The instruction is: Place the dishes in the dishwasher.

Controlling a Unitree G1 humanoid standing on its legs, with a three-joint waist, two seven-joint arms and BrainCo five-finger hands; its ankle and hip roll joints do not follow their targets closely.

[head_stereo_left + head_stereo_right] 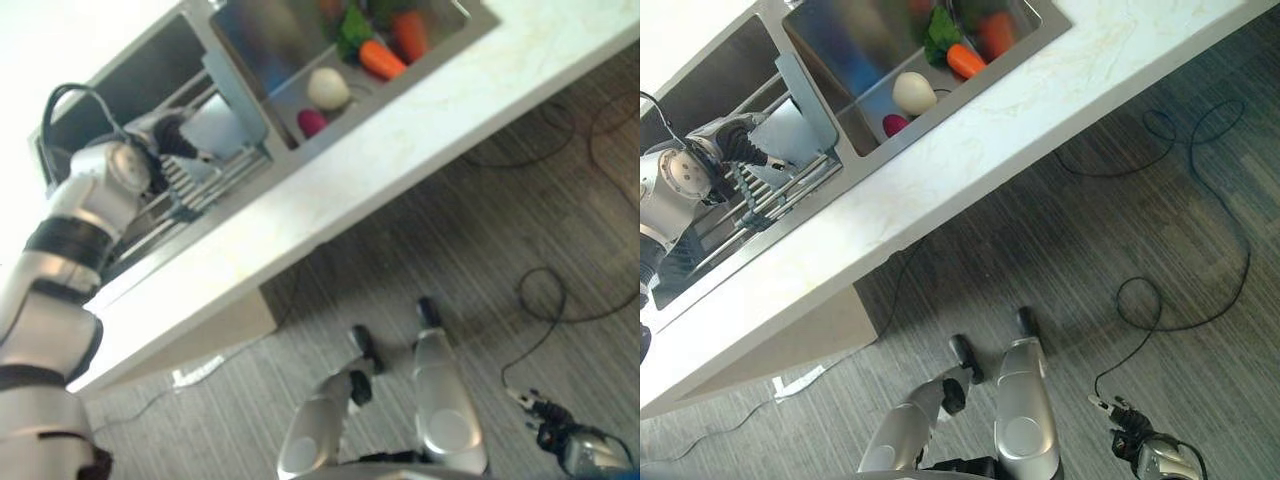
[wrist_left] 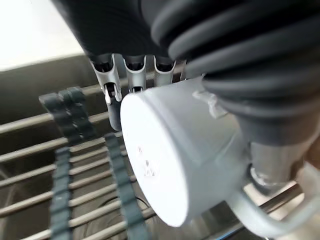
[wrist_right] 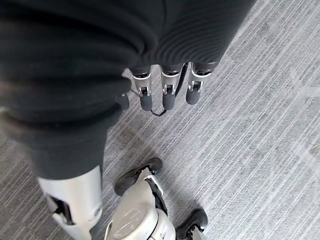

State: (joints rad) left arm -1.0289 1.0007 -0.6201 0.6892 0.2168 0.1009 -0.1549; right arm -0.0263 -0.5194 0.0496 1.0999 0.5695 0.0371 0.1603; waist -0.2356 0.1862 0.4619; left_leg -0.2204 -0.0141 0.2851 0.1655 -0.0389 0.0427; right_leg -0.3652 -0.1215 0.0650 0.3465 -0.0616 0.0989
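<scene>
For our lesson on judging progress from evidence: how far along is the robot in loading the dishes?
Done: no dish can be seen resting in the wire rack yet. In hand: the left hand grips a white mug, held over the rack bars. Left: setting the mug down and letting go. The right hand hangs by the floor, fingers relaxed, holding nothing.

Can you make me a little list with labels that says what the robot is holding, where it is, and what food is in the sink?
Holding: left hand grips a white cup with a handle
Where: over the metal bar rack in the left basin, beside the counter
Other hand: right hand hangs open over the grey floor, holding nothing
Food in sink: orange carrot, pale round onion, small purple-red vegetable, green leaves
</scene>
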